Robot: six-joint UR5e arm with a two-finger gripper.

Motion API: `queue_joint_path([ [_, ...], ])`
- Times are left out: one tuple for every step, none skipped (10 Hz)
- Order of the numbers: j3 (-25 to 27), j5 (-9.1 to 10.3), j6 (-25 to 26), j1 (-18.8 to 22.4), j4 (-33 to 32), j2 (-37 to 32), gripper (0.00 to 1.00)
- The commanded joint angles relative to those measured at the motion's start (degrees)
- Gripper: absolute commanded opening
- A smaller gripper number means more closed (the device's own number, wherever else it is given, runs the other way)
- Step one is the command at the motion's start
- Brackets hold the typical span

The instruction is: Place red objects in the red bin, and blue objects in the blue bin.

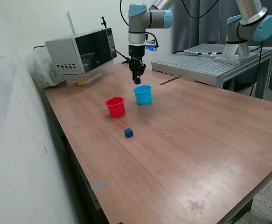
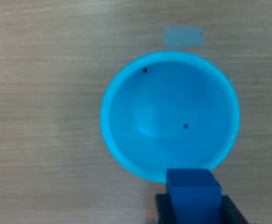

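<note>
Gripping a dark-blue cube between its two fingers, the gripper is closed on that cube and hangs above the table, over the rim of the blue bin. In the wrist view the cube sits at the edge of the cup's open mouth, and the cup's inside shows only two small dark specks. The red bin stands upright just beside the blue bin, on the exterior view's left and slightly nearer. A second blue cube lies on the table nearer still, apart from both cups. A microwave stands at the far left of the table.
</note>
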Motion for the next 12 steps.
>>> queue_joint_path([
  [0.43, 0.06, 0.06, -0.21, 0.01, -0.19, 0.00],
  [0.52, 0.07, 0.06, -0.21, 0.01, -0.19, 0.00],
  [0.61, 0.07, 0.06, -0.21, 0.01, -0.19, 1.00],
  [0.61, 0.07, 0.06, -0.21, 0.01, -0.19, 1.00],
  [0.69, 0.07, 0.06, -0.21, 0.01, -0.19, 1.00],
  [0.70, 0.07, 0.06, -0.30, 0.01, -0.19, 1.00],
  [0.70, 0.07, 0.06, -0.82, 0.01, -0.19, 1.00],
  [0.52, 0.07, 0.06, -0.74, 0.09, -0.27, 1.00],
  [0.69, 0.07, 0.32, -0.04, 0.09, -1.58, 1.00],
  [0.96, 0.07, 0.67, 0.92, 0.09, -2.64, 1.00],
  [0.52, 0.07, 0.76, 4.94, 0.18, -2.82, 1.00],
  [0.52, 0.15, 1.11, 8.28, 0.27, -2.82, 1.00],
])
